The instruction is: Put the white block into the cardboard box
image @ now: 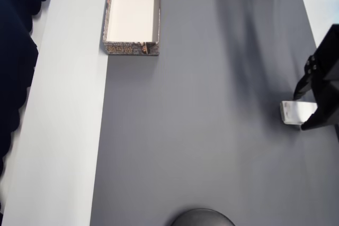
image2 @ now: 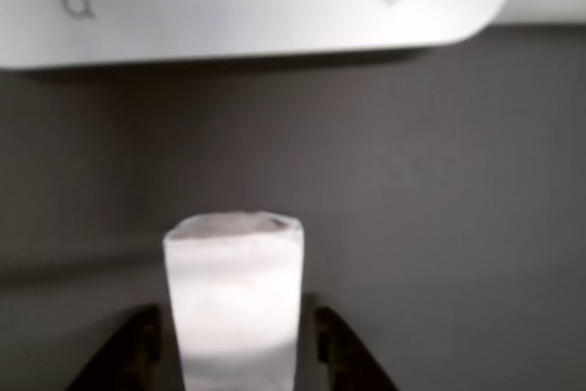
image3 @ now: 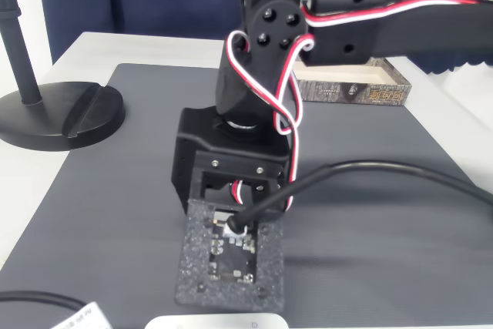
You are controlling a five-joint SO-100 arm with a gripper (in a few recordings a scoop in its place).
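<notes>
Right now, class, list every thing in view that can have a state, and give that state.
white block: lying on the grey mat, between the end effector's fingers
cardboard box: open-topped, empty where visible
end effector: lowered, fingers straddling the block; grip uncertain

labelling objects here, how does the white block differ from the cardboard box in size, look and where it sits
Size: the white block is far smaller than the cardboard box.
Look: the block is plain solid white; the box is an open tray with a cream inside and brownish printed outer sides.
Place: in the overhead view the block lies at the mat's right edge between the fingers of the gripper; the box sits at the top left, apart from it.
Both are rectangular.
</notes>
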